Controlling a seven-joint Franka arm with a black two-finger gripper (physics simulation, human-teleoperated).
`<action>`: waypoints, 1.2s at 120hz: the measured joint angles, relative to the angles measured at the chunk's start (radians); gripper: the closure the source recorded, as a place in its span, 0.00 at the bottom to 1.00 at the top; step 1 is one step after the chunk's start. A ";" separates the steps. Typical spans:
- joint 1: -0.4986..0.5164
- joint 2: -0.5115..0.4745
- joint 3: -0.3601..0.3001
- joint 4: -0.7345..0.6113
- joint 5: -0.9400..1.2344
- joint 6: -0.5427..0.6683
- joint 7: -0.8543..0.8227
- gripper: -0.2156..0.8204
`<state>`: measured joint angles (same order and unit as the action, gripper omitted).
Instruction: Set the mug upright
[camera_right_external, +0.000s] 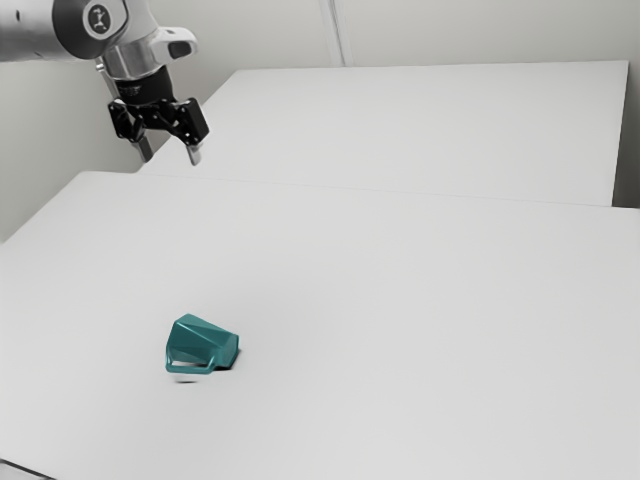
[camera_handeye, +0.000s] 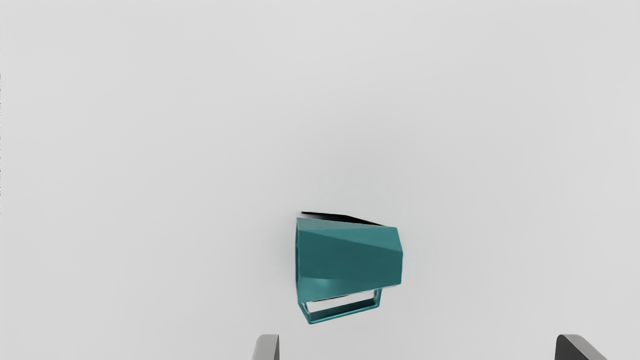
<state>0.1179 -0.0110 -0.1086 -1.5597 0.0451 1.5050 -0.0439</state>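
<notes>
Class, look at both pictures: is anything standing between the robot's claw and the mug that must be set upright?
Nothing visible stands in the way. The open claw hangs above the table, and the teal mug lies on its side on bare tabletop, with no object between them in either view.

"How's the mug (camera_handeye: 350, 255) lying?"
"On its side on the white table (camera_handeye: 150, 150). It's teal, with flat facets."
"And the handle (camera_handeye: 345, 310)?"
"On the side facing the fingers (camera_handeye: 267, 348). They're spread wide, wider than the mug is long."
</notes>
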 joint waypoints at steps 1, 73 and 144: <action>0.001 0.000 0.000 0.000 0.000 0.001 0.000 0.21; 0.003 -0.184 0.068 -0.299 -0.118 0.165 0.070 0.21; 0.196 -0.262 0.103 -0.726 -0.560 0.503 0.559 0.21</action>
<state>0.3134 -0.2728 -0.0055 -2.2862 -0.5153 2.0077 0.5147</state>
